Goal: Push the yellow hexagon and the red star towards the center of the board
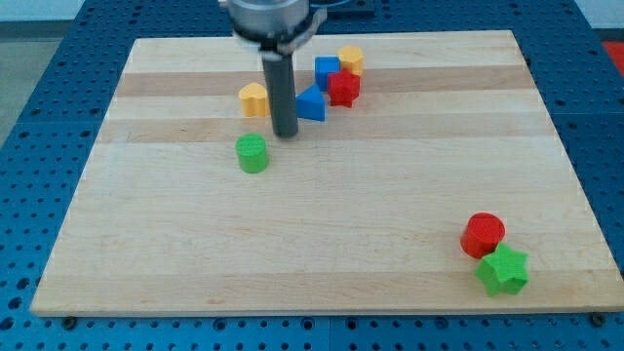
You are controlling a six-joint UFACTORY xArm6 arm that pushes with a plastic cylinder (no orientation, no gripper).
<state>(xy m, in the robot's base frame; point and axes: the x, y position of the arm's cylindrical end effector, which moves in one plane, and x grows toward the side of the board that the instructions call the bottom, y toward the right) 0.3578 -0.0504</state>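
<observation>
The yellow hexagon sits near the view's top, touching the blue cube. The red star lies just below the hexagon, against the blue cube and next to a blue triangle. My tip is on the board, left of and below this cluster. It stands just right of a yellow block and above-right of the green cylinder. The tip touches neither the hexagon nor the star.
A red cylinder and a green star sit together at the view's bottom right. The wooden board lies on a blue perforated table.
</observation>
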